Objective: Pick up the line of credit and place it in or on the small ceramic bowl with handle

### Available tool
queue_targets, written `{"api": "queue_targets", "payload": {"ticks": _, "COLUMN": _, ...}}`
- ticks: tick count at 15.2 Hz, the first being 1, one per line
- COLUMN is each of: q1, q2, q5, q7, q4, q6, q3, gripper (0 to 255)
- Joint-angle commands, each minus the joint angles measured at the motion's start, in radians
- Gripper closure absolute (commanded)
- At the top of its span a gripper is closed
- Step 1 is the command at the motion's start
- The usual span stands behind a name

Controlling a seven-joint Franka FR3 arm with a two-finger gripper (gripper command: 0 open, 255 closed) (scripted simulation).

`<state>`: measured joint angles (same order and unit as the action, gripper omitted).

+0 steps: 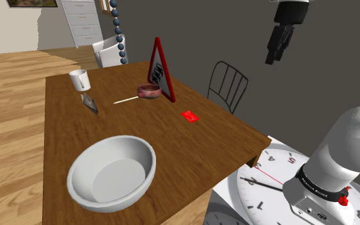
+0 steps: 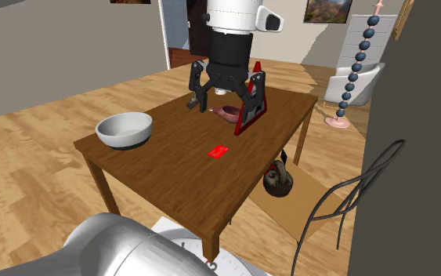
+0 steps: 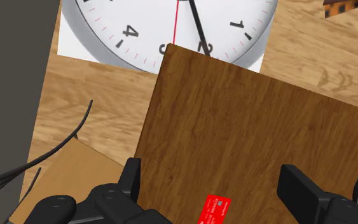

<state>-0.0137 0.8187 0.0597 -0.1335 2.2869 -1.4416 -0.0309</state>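
Counter [image 1: 191,150]: brown wood, and we are taking it as the reference. The pincer [image 2: 225,100] is hanging well above it with its fingers spread wide, gripping nothing. The small pinkish bowl [image 1: 149,91] with the white handle is sitting near the edge by the wire chair [image 1: 228,86]. The red card [image 3: 214,210] is lying flat along that same edge, nearer the stand-side corner. It is lying straight below the pincer, between the fingers. Its long axis seems to be crossing their closing line, so we are judging a plain descent enough.

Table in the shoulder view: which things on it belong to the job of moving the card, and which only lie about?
For the job: red card; small pink bowl.
Lying about: big white bowl; white mug; triangle sign; small grey thing.
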Motion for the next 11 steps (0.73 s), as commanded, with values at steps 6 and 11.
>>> {"api": "queue_targets", "payload": {"ticks": 6, "q1": -0.002, "q2": 0.049, "q5": 0.037, "q7": 0.075, "q4": 0.19, "q6": -0.252, "q3": 0.073, "gripper": 0}}
{"api": "queue_targets", "payload": {"ticks": 11, "q1": -0.008, "q2": 0.034, "q5": 0.073, "q7": 0.151, "q4": 0.338, "q6": -0.525, "q3": 0.158, "gripper": 0}}
